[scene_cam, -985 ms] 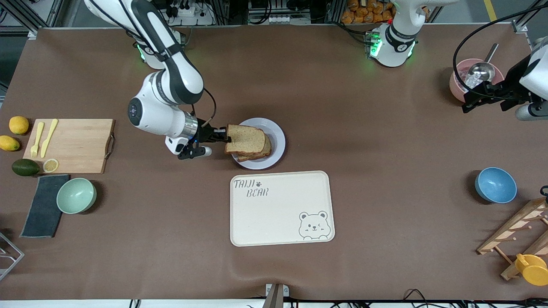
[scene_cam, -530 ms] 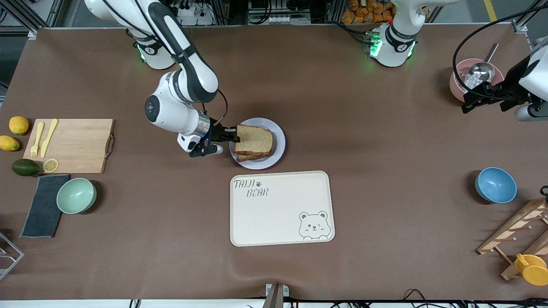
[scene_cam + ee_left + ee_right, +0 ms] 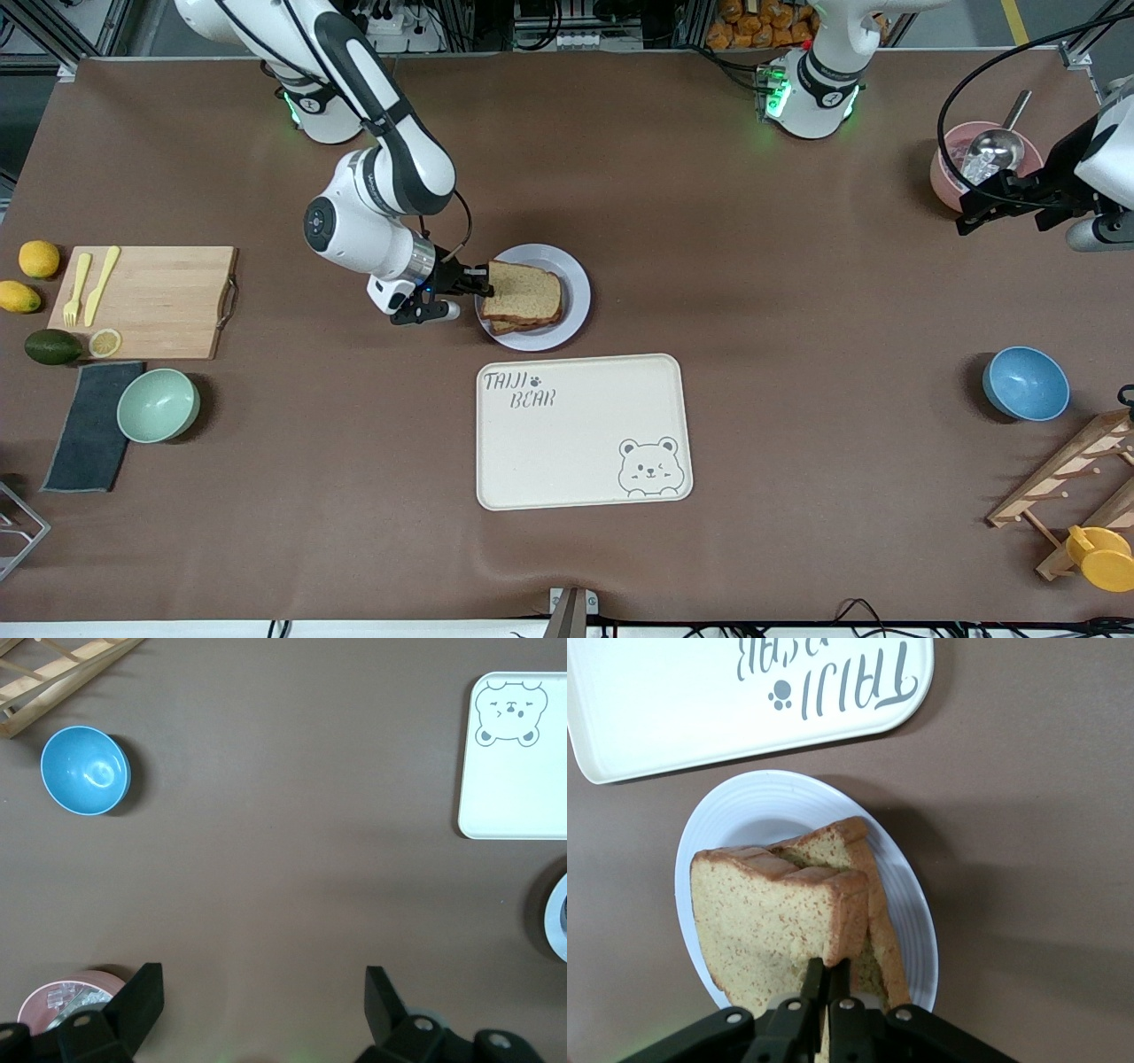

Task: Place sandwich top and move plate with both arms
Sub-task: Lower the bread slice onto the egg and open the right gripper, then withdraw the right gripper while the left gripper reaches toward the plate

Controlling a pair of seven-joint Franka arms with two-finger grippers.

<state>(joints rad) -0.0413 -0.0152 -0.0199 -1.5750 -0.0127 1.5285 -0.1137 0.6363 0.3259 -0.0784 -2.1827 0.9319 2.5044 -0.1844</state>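
The sandwich top (image 3: 524,288), a speckled light brown slice, lies over another bread slice (image 3: 881,930) on the pale round plate (image 3: 576,292). My right gripper (image 3: 483,281) is at the plate's edge toward the right arm's end, shut on the crust edge of the sandwich top (image 3: 757,921). In the right wrist view the right gripper (image 3: 830,967) has its fingers pinched close together on that crust, above the plate (image 3: 744,806). My left gripper (image 3: 974,206) hangs open and holding nothing over the table beside the pink bowl; the left wrist view shows the left gripper (image 3: 263,1001) with fingers wide apart.
The cream bear tray (image 3: 580,434) lies just nearer the camera than the plate. A cutting board (image 3: 146,301), green bowl (image 3: 158,405) and fruit sit at the right arm's end. A pink bowl (image 3: 961,164), blue bowl (image 3: 1025,383) and wooden rack (image 3: 1076,478) sit at the left arm's end.
My right gripper has carried the sandwich top toward the left arm's end, from overhanging the plate's edge to squarely over the lower slice. The left arm has not moved.
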